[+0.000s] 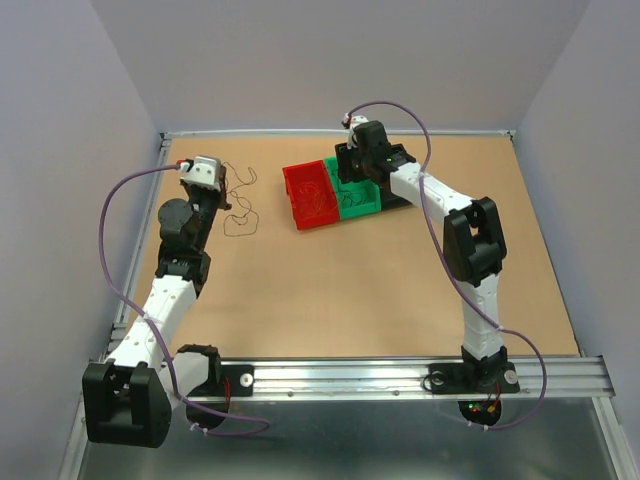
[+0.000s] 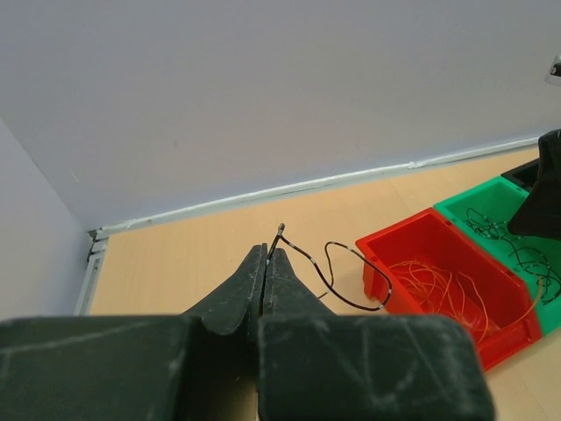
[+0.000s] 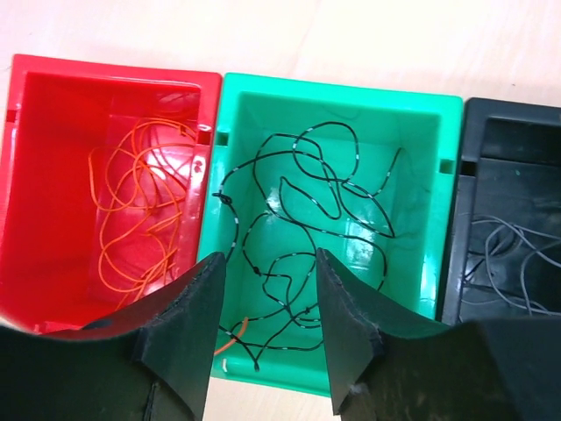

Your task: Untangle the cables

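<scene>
Left of the green bin, the left gripper pinches a dark wire; above the bin, the right gripper hangs half-open, seemingly empty.

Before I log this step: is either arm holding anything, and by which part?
Left fingers pinch a black wire near one end; right fingers, open over the green bin, hold nothing.

Fingers hide some cables in the green bin.

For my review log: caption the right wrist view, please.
Open right gripper over green bin of dark wires; orange wires in red bin alongside.
</scene>
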You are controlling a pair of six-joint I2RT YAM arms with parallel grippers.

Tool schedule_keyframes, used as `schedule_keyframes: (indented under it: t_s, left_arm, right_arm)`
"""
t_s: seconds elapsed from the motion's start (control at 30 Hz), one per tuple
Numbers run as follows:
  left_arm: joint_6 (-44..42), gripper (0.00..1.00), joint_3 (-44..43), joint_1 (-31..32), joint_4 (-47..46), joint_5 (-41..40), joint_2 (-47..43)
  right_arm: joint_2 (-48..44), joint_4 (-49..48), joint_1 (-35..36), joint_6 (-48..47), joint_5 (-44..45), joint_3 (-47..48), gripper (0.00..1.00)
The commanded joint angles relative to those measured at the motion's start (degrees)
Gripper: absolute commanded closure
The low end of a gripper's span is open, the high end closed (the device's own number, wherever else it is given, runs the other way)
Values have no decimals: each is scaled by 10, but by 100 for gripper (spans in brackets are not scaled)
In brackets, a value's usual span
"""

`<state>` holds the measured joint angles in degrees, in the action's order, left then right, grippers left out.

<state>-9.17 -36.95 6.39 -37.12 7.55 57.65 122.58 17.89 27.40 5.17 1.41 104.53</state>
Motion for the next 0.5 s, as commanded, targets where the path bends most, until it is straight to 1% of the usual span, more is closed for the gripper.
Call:
schedule_keyframes:
  t_s: [0.0, 0.07, 0.1, 0.17, 0.2, 0.23, 0.27, 0.3, 0.33, 0.37, 0.4, 0.47]
  left_arm:
    - [-9, 100, -4, 4, -20, 37, -16]
    - [-7, 100, -4, 5, -17, 59, -16]
    - [-5, 100, -6, 5, -14, 79, -15]
    - [-4, 100, -8, 5, -9, 97, -15]
    - [-2, 100, -10, 6, -4, 118, -14]
    - [-3, 100, -12, 6, -1, 130, -13]
    - [-3, 100, -13, 6, 5, 161, -14]
    - [-1, 100, -15, 6, 7, 177, -12]
    - [0, 100, -17, 6, 10, 191, -13]
    - [6, 100, -18, 7, 13, 221, -14]
    - [6, 100, -20, 8, 18, 237, -15]
    - [9, 100, -22, 10, 27, 275, -19]
  right_arm:
    - [-11, -49, -2, 5, -50, -5, 48]
    - [-24, -79, 0, 4, -75, -31, 39]
    - [-46, -114, 1, -5, -110, -65, 32]
    - [-73, -158, 1, -11, -139, -112, 25]
    - [-104, -206, 2, -12, -168, -161, 20]
    - [-119, -229, 2, -15, -184, -185, 18]
    - [-135, -252, 2, -17, -199, -206, 16]
    - [-159, -294, 2, -16, -239, -229, 12]
    - [-168, -310, 2, -20, -263, -260, 10]
    - [-176, -325, 2, -20, -289, -276, 8]
    - [-191, -369, 2, -15, -337, -293, 2]
    - [-204, -412, 4, -15, -378, -342, 0]
